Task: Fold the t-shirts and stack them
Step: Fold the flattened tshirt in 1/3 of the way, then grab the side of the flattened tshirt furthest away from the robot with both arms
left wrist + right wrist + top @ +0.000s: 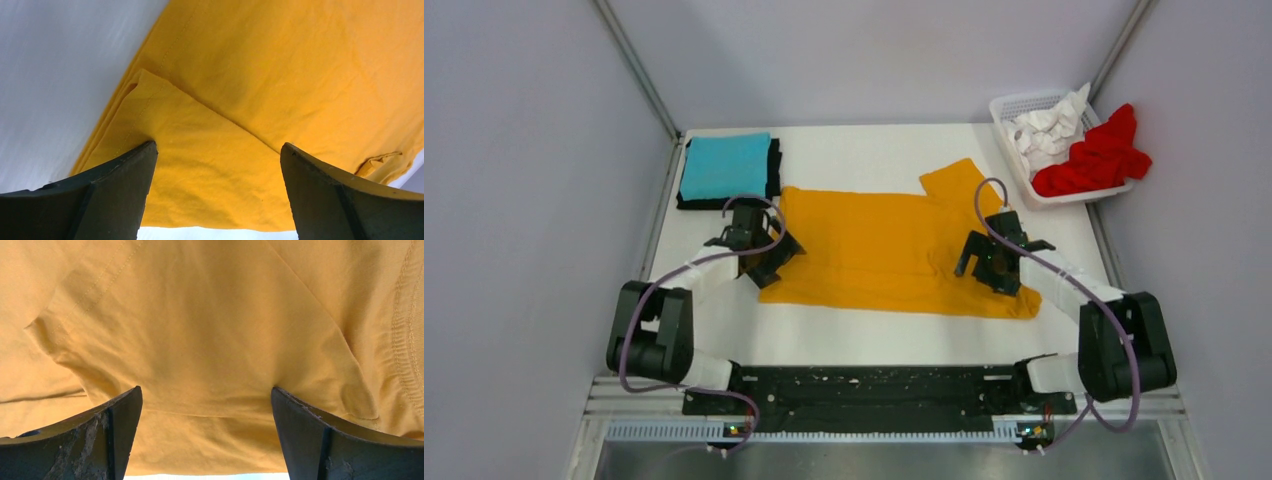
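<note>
The mustard-orange t-shirt lies spread flat across the middle of the table, one sleeve sticking up at the back right. My left gripper is open over its left edge, where a corner is folded over. My right gripper is open over its right part, its fingers resting on wrinkled cloth. A folded turquoise t-shirt lies on a folded black one at the back left. A red t-shirt and a white one sit crumpled in the basket.
The white mesh basket stands at the back right corner. Grey walls close the table on the sides and back. Bare white table runs along the front of the orange shirt.
</note>
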Available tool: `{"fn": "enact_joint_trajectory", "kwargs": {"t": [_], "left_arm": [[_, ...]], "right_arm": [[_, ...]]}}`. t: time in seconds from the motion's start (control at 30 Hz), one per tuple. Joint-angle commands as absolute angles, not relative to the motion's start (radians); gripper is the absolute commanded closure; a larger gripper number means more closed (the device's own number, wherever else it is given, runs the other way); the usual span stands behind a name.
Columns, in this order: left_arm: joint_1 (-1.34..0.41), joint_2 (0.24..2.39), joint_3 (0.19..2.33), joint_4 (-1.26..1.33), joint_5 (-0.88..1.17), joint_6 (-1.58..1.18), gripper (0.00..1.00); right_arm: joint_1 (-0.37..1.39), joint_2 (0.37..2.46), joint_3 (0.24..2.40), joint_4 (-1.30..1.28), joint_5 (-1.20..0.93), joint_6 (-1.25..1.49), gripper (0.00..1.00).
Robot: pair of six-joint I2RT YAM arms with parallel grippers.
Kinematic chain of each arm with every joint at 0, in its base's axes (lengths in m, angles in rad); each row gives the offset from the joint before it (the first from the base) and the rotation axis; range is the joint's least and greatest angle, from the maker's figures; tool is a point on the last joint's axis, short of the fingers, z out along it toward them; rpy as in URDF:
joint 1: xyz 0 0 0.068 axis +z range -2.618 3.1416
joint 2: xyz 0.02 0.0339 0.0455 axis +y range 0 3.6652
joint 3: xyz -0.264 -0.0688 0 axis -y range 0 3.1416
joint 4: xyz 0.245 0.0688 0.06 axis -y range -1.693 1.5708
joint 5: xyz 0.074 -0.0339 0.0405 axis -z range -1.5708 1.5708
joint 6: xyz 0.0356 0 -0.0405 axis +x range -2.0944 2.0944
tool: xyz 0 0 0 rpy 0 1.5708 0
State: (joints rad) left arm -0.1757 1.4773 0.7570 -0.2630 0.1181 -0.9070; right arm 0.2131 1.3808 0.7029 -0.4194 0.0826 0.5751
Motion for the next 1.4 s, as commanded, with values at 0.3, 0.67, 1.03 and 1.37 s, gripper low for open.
{"fn": "enact_joint_trajectory", "kwargs": {"t": [0.3,0.67,1.03,1.37], "left_arm": [[-0.283,0.993,0.44,-0.595,-0.048,-1.161,0.01],[-0.313,0.878,0.377,-0.641,-0.039,-1.255,0.01],[-0.322,0.928,0.63,-0.777,-0.229,-1.133,0.01],[-0.244,1.295,0.946,-0.56,-0.323,-0.891,0.01]], "right_arm": [[0.217,1.033,0.561,-0.779,-0.012,0.709,0.01],[0.227,0.955,0.544,-0.845,-0.022,0.757,0.01],[0.231,0.919,0.662,-0.779,0.089,0.701,0.01],[0.23,1.063,0.843,-0.346,0.103,0.488,0.01]]}}
